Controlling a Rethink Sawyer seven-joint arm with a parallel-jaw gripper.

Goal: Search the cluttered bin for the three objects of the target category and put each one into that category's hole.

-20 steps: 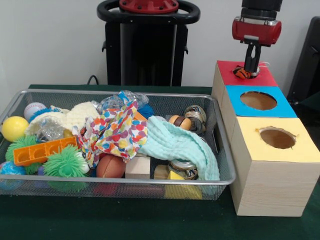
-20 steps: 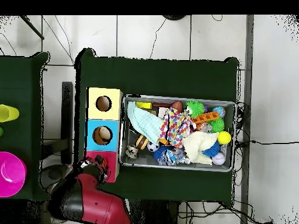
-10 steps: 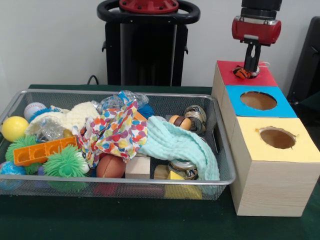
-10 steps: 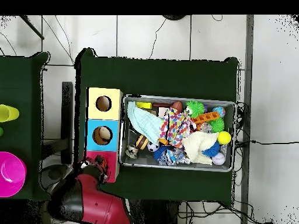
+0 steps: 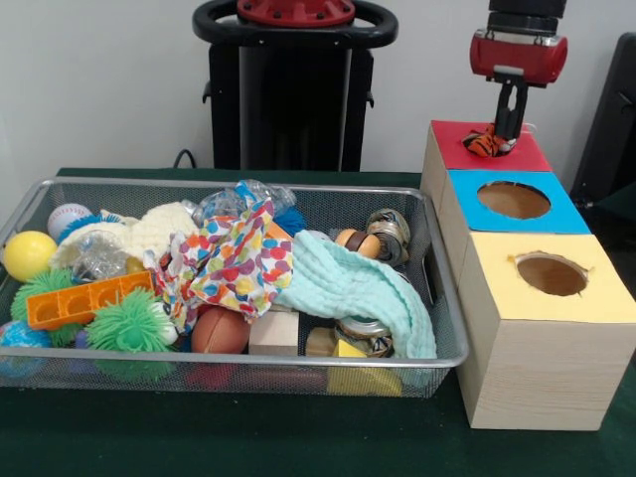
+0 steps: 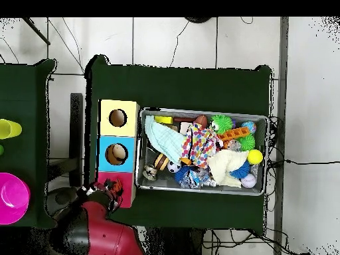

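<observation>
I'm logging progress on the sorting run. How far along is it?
Done: cannot be judged, since the hole contents are not visible. In hand: the end effector stands over the red-topped box, with an orange-and-black striped object on top, not yet through. Left: the wire bin is crowded with toys and cloths.

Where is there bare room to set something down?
Free: the green tablecloth in front of the wire bin, and the cloth strips flanking it overhead. Crowded: the bin itself; the red box top, where the gripper hangs over an orange striped toy.
</observation>
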